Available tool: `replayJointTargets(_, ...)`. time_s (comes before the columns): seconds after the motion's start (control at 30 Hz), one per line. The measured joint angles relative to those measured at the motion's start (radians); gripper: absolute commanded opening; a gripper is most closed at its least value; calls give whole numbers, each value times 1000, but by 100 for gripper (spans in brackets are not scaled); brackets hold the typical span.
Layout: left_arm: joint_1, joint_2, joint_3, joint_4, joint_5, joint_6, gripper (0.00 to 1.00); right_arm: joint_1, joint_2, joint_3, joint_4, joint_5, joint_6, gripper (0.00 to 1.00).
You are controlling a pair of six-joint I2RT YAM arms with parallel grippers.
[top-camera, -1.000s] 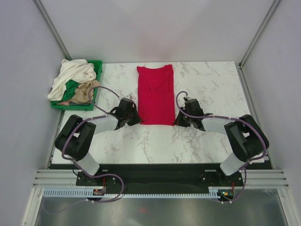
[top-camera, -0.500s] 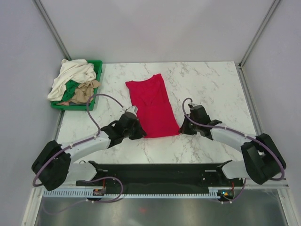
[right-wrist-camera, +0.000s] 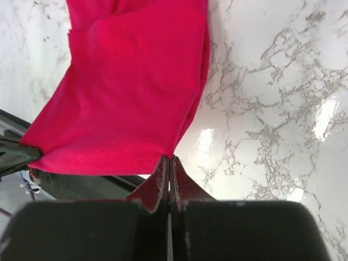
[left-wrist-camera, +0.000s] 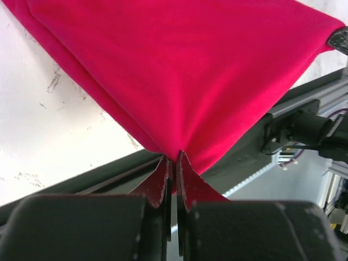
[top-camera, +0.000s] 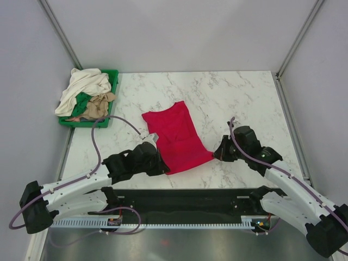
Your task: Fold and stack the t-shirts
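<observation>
Both hands have pulled back toward the near edge of the bench [top-camera: 234, 98], and the red t-shirt [top-camera: 176, 136] has slid and turned with them, so it is now lying slanted, not straight. The left hand [left-wrist-camera: 174, 160] is squeezing shut on the near left corner of the red t-shirt, and the cloth is bunching into a point right at its fingertips. The right hand [right-wrist-camera: 169, 160] is pinching shut on the near right corner in the same way. Between the two hands the near hem is stretching tight. From there the shirt is sloping down away from the hands to the bench, with its far end pointing to the back and a bit to the left. The left arm [top-camera: 76, 187] is raised and reaching long from the left side. The right arm [top-camera: 283, 174] is raised and reaching from the right side. Far off at the back left, a cream t-shirt [top-camera: 84, 84] and a tan t-shirt [top-camera: 99, 103] are sitting heaped in the green tray [top-camera: 113, 76].
</observation>
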Motion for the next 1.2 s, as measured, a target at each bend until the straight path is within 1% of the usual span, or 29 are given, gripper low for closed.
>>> replayJointTargets(0.1,-5,1,97,-90,-20,-2,2,0,7,74,-42,8,-5,0)
replayJointTargets(0.17,-5,0,160,-137,-48,-2,2,0,43,132,-56,21,-17,0)
replayJointTargets(0.27,-2,3,229,-190,-87,-2,2,0,138,230,-56,53,-40,0)
replayJointTargets(0.4,26,24,276,-229,-121,1,3,0,240,326,-48,74,-59,0)
replayJointTargets(0.53,83,42,295,-248,-131,14,3,4,340,409,-27,82,-69,0)
replayJointTargets(0.67,174,65,319,-257,-125,51,2,5,435,476,-14,86,-77,0)
replayJointTargets(0.9,387,133,358,-232,-46,146,2,4,592,623,1,90,-88,0)
replayJointTargets(1.2,537,297,495,-224,37,267,2,-14,771,806,15,104,-95,0)
